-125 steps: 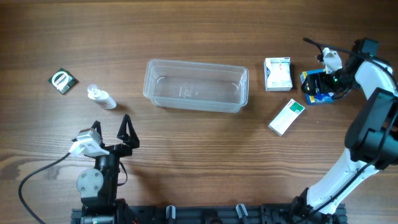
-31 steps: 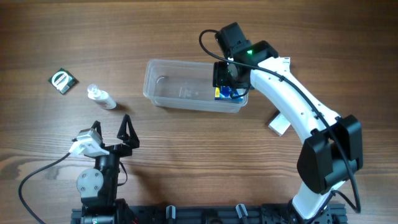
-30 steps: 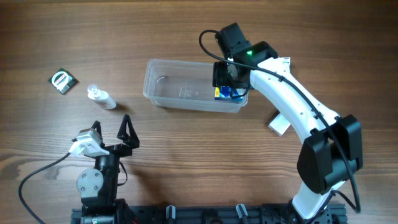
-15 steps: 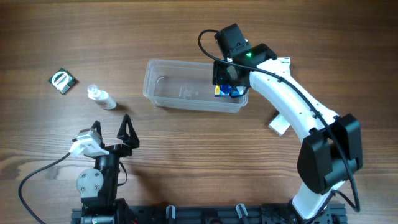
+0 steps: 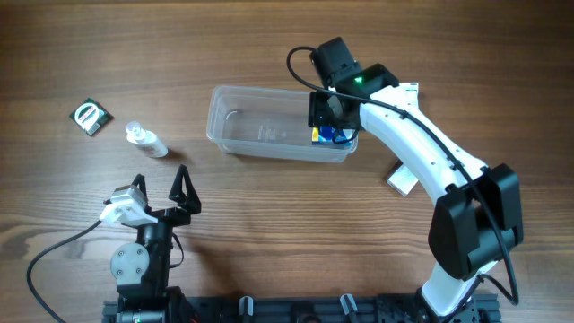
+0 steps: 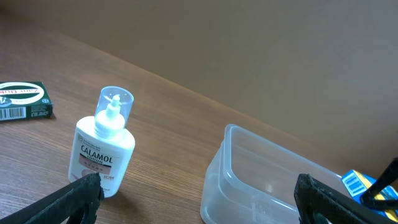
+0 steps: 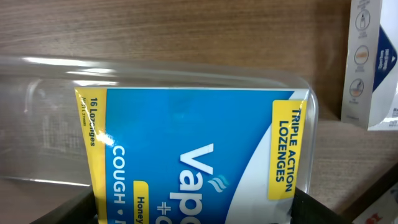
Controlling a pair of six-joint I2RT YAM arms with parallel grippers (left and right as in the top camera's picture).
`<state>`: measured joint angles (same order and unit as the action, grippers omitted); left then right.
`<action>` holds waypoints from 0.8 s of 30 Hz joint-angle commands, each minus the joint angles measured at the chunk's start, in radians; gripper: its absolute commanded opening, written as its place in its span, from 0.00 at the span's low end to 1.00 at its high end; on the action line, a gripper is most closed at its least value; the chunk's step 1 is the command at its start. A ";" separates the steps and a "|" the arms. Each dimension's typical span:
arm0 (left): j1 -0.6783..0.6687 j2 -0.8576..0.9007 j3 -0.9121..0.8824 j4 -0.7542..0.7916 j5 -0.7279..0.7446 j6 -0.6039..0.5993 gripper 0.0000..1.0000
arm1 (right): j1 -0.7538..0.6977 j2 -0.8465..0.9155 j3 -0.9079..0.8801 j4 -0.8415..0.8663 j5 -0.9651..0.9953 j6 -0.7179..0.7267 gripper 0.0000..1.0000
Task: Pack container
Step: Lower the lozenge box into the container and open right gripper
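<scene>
Table (image 5: pixel 269 215); box (image 5: pixel 328 135) at container's (image 5: pixel 235 121) right end

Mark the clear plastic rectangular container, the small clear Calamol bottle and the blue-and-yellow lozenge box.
Clear plastic rectangular container (image 5: pixel 213 121): overhead view, left end wall.
Small clear Calamol bottle (image 6: pixel 99 158): left wrist view, white label.
Blue-and-yellow lozenge box (image 7: pixel 199 155): right wrist view, printed blue face.

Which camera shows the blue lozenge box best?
The right wrist view: the blue lozenge box fills the picture, its print readable. Overhead shows just a blue-yellow bit under the right gripper. The left wrist view catches only one corner at the picture's edge.
</scene>
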<state>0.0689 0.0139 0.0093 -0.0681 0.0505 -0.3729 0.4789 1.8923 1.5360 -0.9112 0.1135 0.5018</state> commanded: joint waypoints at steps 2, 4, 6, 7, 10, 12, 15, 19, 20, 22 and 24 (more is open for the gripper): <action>0.008 -0.005 -0.003 -0.007 -0.006 0.002 1.00 | 0.002 0.000 -0.030 0.014 -0.003 0.034 0.54; 0.008 -0.005 -0.003 -0.007 -0.006 0.002 1.00 | 0.001 0.000 -0.041 0.028 -0.003 0.049 0.54; 0.008 -0.005 -0.003 -0.007 -0.006 0.002 1.00 | 0.001 0.000 -0.043 0.033 -0.003 0.048 0.54; 0.008 -0.005 -0.003 -0.007 -0.006 0.002 1.00 | 0.001 0.000 -0.043 0.035 -0.002 0.048 0.54; 0.008 -0.005 -0.003 -0.007 -0.006 0.002 1.00 | 0.001 0.000 -0.043 0.040 -0.002 0.047 0.55; 0.008 -0.005 -0.003 -0.007 -0.006 0.002 1.00 | 0.001 0.000 -0.043 0.040 -0.002 0.046 0.55; 0.008 -0.005 -0.003 -0.007 -0.006 0.002 1.00 | 0.001 0.000 -0.043 0.045 -0.003 0.035 0.56; 0.008 -0.005 -0.003 -0.007 -0.006 0.002 1.00 | 0.001 0.000 -0.043 0.051 -0.007 0.020 0.60; 0.008 -0.005 -0.003 -0.007 -0.006 0.002 1.00 | 0.001 0.000 -0.043 0.054 -0.010 0.019 0.60; 0.008 -0.005 -0.003 -0.007 -0.006 0.002 1.00 | 0.001 0.000 -0.042 0.066 -0.035 -0.005 0.60; 0.008 -0.005 -0.003 -0.007 -0.006 0.001 1.00 | 0.001 0.000 -0.042 0.071 -0.040 -0.005 0.61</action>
<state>0.0689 0.0139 0.0093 -0.0681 0.0505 -0.3729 0.4789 1.8923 1.4952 -0.8528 0.1036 0.5220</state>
